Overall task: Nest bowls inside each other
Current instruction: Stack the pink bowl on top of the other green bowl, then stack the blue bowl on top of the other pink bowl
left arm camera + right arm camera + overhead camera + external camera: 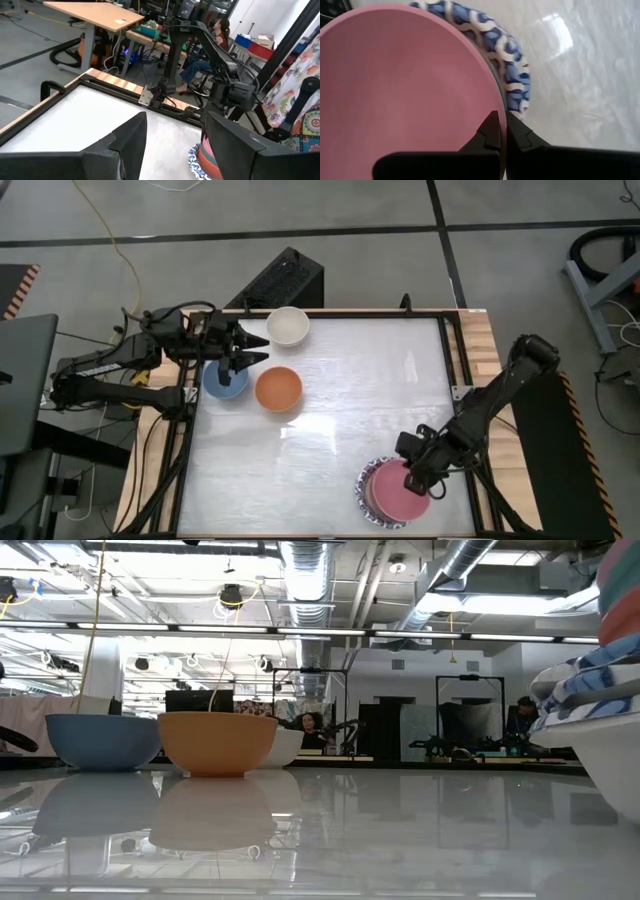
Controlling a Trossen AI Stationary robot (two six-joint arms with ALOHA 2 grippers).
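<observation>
A pink bowl [405,85] sits on top of a stack [385,498] at the table's near right, over a blue-and-white patterned-rim bowl [507,65]. My right gripper [418,478] is shut on the pink bowl. At the far left, a blue bowl [225,382], an orange bowl [278,389] and a white bowl [288,326] each rest on their bases. My left gripper [250,352] hovers open over the blue bowl, pointing level, with nothing between its fingers [125,145]. My right gripper pinches the pink bowl's rim [492,100] on the side toward the table's right, one finger inside the bowl and one outside. The fingers come steeply from above, slanting down. The bowl sits level, mouth up, over the patterned bowl; whether it rests in the stack I cannot tell.
A raised black frame [455,350] edges the white table top, with wooden borders outside it. A broad bare stretch of table [370,390] lies between the left group of bowls and the stack. A black box [285,280] stands beyond the far edge.
</observation>
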